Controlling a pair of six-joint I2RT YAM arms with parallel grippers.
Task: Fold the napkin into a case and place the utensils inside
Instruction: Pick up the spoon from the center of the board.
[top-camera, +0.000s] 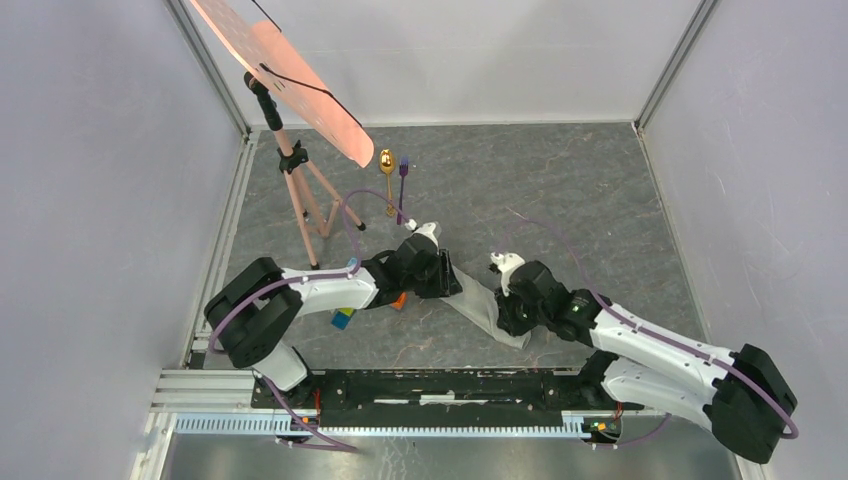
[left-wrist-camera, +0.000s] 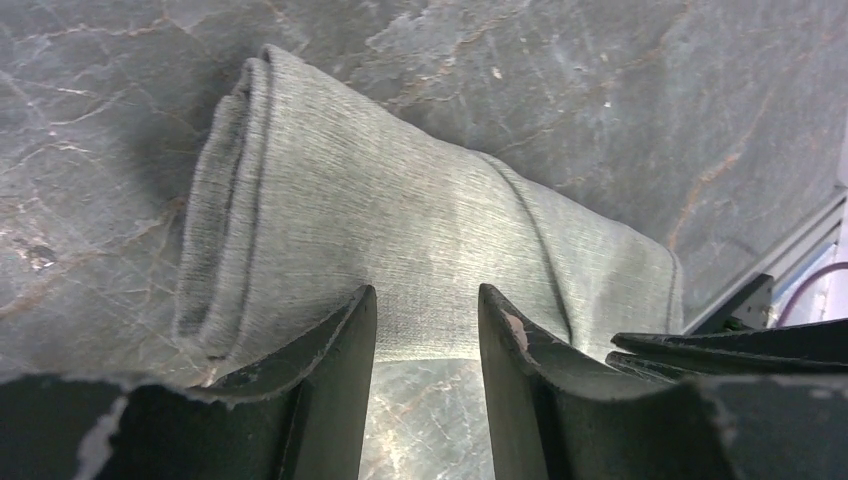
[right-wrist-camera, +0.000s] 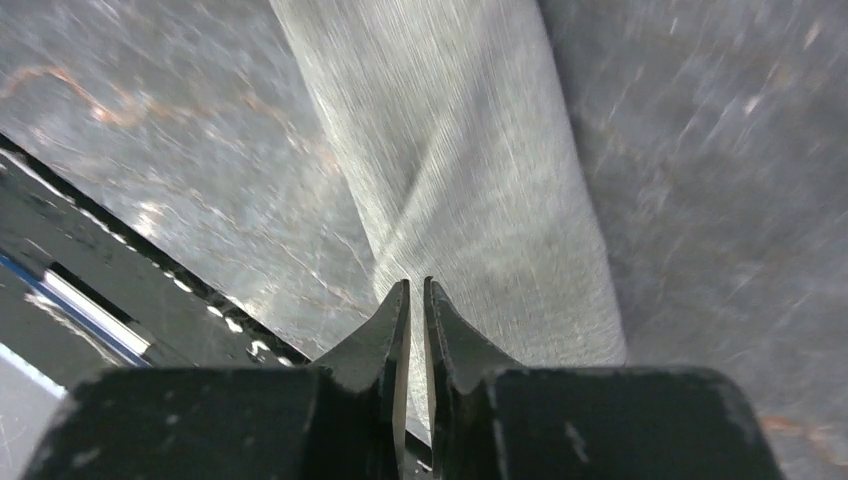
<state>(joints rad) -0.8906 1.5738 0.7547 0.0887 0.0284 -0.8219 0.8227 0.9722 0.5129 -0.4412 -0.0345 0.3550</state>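
Just a narrow, layered strip of woven grey-green napkin (left-wrist-camera: 400, 220) on marbled tabletop (left-wrist-camera: 650, 90).

Soft overhead light is falling evenly; napkin (left-wrist-camera: 400, 230) is shadowing the table (left-wrist-camera: 90, 130) at its left; right wrist view is smearing with motion blur.

Case (right-wrist-camera: 470, 150) blurred, right wrist view
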